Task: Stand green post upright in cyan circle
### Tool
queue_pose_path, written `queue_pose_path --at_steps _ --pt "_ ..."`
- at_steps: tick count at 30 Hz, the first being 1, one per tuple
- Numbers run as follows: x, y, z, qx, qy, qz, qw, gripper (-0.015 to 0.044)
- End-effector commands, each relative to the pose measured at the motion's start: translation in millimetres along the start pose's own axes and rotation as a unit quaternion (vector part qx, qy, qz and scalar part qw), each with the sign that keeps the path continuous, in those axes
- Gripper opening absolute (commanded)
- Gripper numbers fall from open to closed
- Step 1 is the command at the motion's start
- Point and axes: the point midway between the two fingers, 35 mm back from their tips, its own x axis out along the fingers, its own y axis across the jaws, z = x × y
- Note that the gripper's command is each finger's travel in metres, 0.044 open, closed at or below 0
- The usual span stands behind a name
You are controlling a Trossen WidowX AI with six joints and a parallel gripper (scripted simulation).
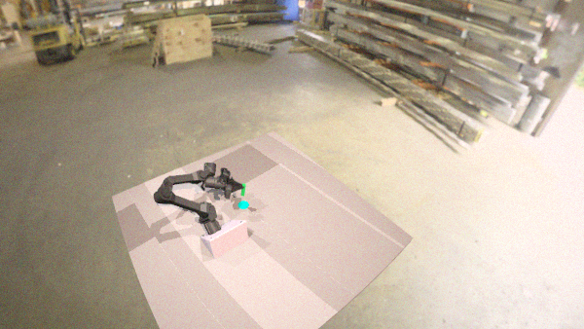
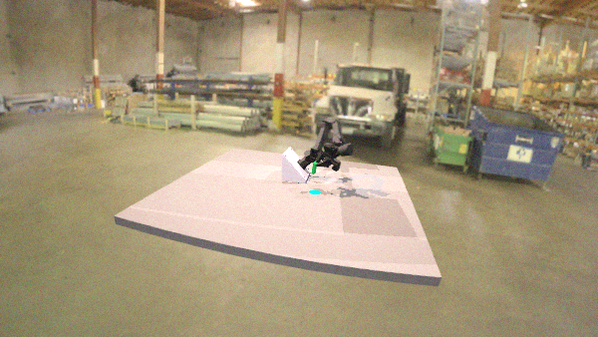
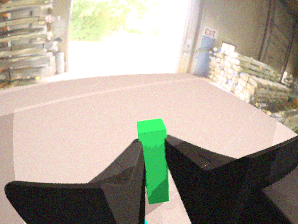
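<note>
Now the pincer [image 3: 154,183] grips the upright green post [image 3: 153,159] above the cyan circle [image 1: 243,204].

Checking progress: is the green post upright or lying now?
Upright, roughly: the green post hangs vertical in the shut gripper, above the cyan circle, not yet set down.

Look past the pale pink platform [image 2: 249,219], which lies flat on the concrete floor [image 2: 75,199] with a darker square patch [image 2: 376,216] toward its lower right in the exterior view. A small white wedge block [image 2: 291,168] stands near the platform's middle. Behind it, at upper centre, you have a white truck [image 2: 366,100] facing the camera. To the right sit a green bin [image 2: 450,146] and a blue dumpster [image 2: 513,145]. Stacked pipes [image 2: 219,117] lie at left. In the top view, long metal stock [image 1: 428,63] fills the upper right, and a wooden crate [image 1: 182,39] and a yellow forklift [image 1: 54,41] stand at upper left.
</note>
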Motion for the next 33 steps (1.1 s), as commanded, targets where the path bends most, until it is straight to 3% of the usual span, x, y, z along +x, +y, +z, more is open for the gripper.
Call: queue_pose_path --at_steps 1,33 --pt "-2.2 0.8 2.4 0.016 -0.014 0.009 1.0 0.0023" --pt "-12.1 2.0 7.5 0.107 -0.081 0.059 0.989 0.0023"
